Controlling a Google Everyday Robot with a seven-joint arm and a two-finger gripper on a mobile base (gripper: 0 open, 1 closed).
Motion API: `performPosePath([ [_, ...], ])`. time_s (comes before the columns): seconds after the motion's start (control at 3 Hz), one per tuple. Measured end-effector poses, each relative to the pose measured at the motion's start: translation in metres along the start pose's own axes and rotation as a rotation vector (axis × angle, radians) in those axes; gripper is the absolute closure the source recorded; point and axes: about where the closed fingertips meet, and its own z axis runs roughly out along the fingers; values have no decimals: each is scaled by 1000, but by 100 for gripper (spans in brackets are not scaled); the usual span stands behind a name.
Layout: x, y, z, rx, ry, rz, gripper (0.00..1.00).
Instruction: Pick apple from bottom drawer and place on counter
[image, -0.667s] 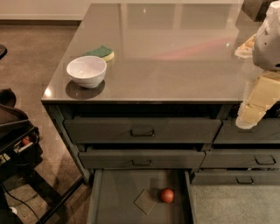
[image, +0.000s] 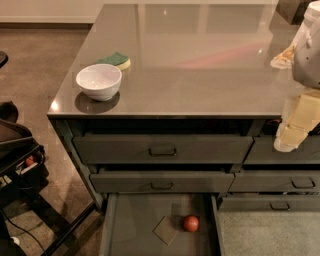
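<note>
Camera view from where I stand takes in the bottom drawer (image: 135, 225), pulled out toward me, with 1 apple (image: 190, 223) resting on its flat base. The apple sits just to the right of 1 tan diamond-turned patch (image: 166, 230), near it, though I cannot say whether they touch.

On the counter (image: 200, 65) I count 1 white bowl (image: 98, 81) near the front left corner, its inside showing plain white, and 1 green and yellow sponge (image: 116, 60) just behind it.

Above the open drawer are 2 drawer fronts, upper (image: 210, 149) and lower (image: 200, 182), each with 1 small pull handle. To the right I see parts of 3 more fronts, 2 of them with handles in sight.

The gripper (image: 284, 142) hangs at the right edge, cream-coloured, in front of the counter's front edge and across the top right drawer front. It is well apart from the apple and nothing is in it. It is wide open.

On the floor at the left, a dark bag (image: 15, 145) holds 1 small red item (image: 30, 161).
</note>
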Motion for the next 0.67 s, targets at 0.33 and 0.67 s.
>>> performPosePath([
  [0.33,35,17,40,-19,-55,4,0],
  [0.67,74,60,120,-84,-200,61,0],
])
